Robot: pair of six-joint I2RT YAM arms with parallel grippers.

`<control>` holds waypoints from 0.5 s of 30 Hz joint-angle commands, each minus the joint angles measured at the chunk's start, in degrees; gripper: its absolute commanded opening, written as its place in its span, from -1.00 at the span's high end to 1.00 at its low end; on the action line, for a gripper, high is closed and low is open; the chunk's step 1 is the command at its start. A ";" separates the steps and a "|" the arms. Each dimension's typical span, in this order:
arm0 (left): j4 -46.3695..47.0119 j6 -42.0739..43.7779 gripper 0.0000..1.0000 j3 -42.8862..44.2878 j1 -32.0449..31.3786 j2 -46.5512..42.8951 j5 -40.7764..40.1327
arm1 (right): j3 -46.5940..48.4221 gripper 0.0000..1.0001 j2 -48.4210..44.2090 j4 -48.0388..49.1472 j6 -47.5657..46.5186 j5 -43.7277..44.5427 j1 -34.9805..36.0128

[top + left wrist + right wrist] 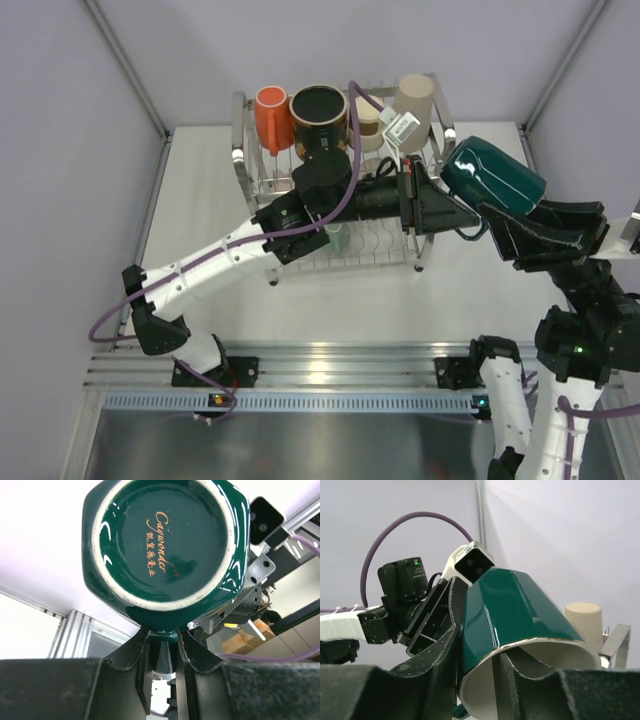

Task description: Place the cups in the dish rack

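Now the green mug (495,178) hangs just right of the rack (245,160). The left hand (162,640) is clamped beside its base, and the right hand (477,650) straddles its rim, its fingers opening. Let the right go only once the left holds firm.

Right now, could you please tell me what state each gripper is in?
Left gripper: closed on the green cup.
Right gripper: its fingers straddle the cup's rim, and are opening.
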 commanded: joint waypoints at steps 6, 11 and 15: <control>0.93 5.36 1.00 -0.18 -0.53 -5.25 3.06 | 3.00 0.57 4.52 2.69 8.90 6.25 0.40; -0.66 7.21 0.98 -0.54 -0.53 -5.78 3.94 | 0.90 1.00 3.47 4.95 11.34 7.74 0.31; -0.13 6.60 0.15 1.04 -0.62 -4.11 5.61 | -2.09 1.00 2.33 10.07 15.57 9.50 0.40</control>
